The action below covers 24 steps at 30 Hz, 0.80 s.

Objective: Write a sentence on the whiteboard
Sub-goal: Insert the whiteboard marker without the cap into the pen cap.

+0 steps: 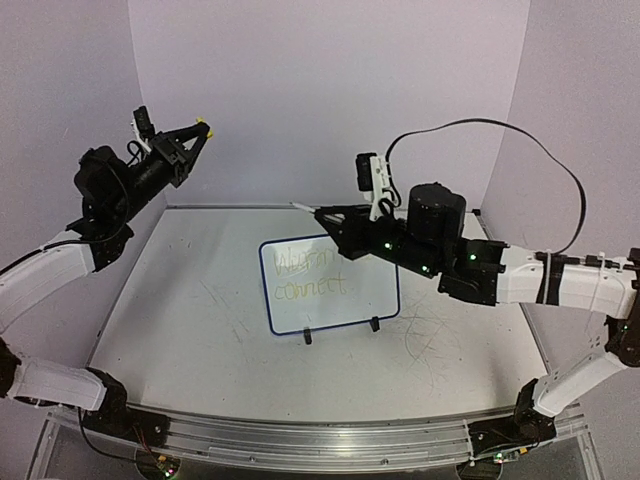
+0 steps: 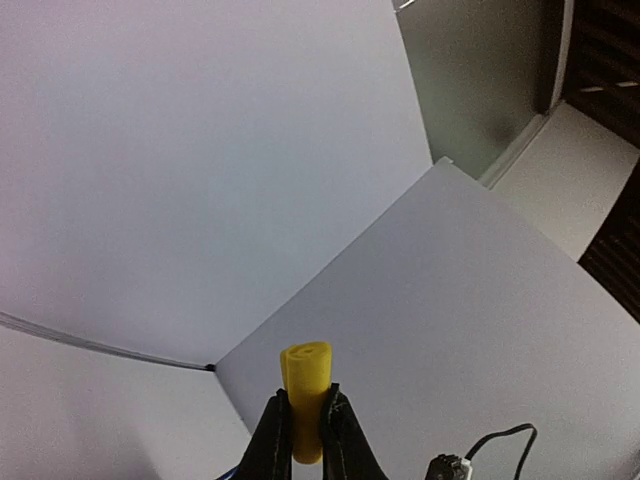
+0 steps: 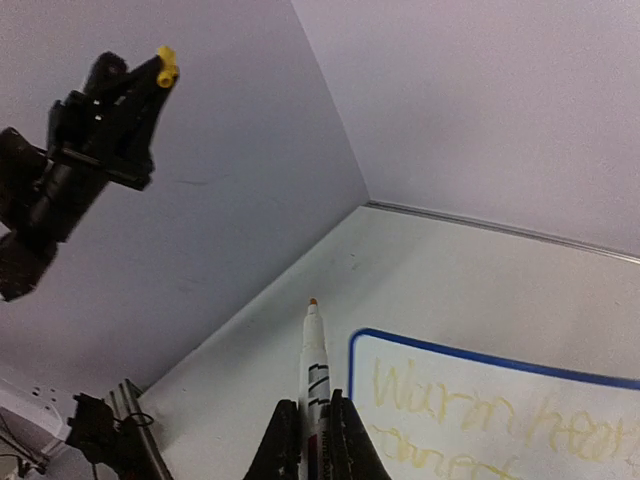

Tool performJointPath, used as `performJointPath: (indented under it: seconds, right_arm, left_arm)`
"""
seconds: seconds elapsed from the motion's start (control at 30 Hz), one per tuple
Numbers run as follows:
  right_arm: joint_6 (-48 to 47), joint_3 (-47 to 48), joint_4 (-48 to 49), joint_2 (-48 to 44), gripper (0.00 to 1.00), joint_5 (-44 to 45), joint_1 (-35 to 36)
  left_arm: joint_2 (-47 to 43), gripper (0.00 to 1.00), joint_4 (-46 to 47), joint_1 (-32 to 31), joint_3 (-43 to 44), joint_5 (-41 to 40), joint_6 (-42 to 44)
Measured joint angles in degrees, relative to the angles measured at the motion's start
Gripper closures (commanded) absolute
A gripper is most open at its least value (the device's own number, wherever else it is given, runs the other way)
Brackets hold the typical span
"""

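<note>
The whiteboard (image 1: 340, 312) stands on the table's middle, blue-framed, on two black feet. Faint yellow handwriting, the sentence (image 1: 312, 275), fills its upper left in two lines. My right gripper (image 1: 322, 215) hovers over the board's far edge, shut on a white marker (image 3: 315, 360) whose bare tip points past the board's far-left corner (image 3: 352, 340). The sentence (image 3: 450, 412) shows to the right of the marker in the right wrist view. My left gripper (image 1: 203, 128) is raised high at the back left, shut on a yellow marker cap (image 2: 306, 385).
Grey scuff marks (image 1: 430, 330) cover the white tabletop right of the board. Purple-white walls close in the left, back and right sides. A black cable (image 1: 540, 150) loops above the right arm. A metal rail (image 1: 300, 440) runs along the near edge.
</note>
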Motion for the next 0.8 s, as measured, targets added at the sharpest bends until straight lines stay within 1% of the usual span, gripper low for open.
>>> performJointPath:
  seconds: [0.07, 0.13, 0.23, 0.33, 0.57, 0.8]
  right_arm:
    - [0.97, 2.36, 4.28, 3.05, 1.0, -2.25, 0.27]
    - [1.0, 5.24, 6.99, 6.08, 1.0, -3.02, 0.79]
    - [-0.18, 9.95, 8.95, 10.11, 1.0, -1.99, 1.85]
    - [-1.65, 13.82, 9.89, 13.14, 1.0, -0.36, 2.77]
    - [-7.04, 18.14, 12.16, 16.94, 1.0, 5.17, 5.41]
    - [-10.64, 18.91, 14.23, 17.42, 1.0, 10.0, 7.12]
  left_arm:
    - [3.42, 0.99, 6.64, -0.54, -1.09, 1.97, -4.05]
    - [5.6, 1.0, 10.48, -1.02, -2.3, 3.17, -8.06]
    - [6.9, 1.0, 15.36, -1.92, -4.05, 3.92, -13.6]
    - [6.91, 1.0, 20.01, -3.15, -5.47, 3.73, -17.17]
    - [7.18, 1.0, 26.95, -5.21, -6.14, 3.31, -23.42]
    - [7.27, 1.0, 28.99, -5.52, -6.7, 1.69, -25.49]
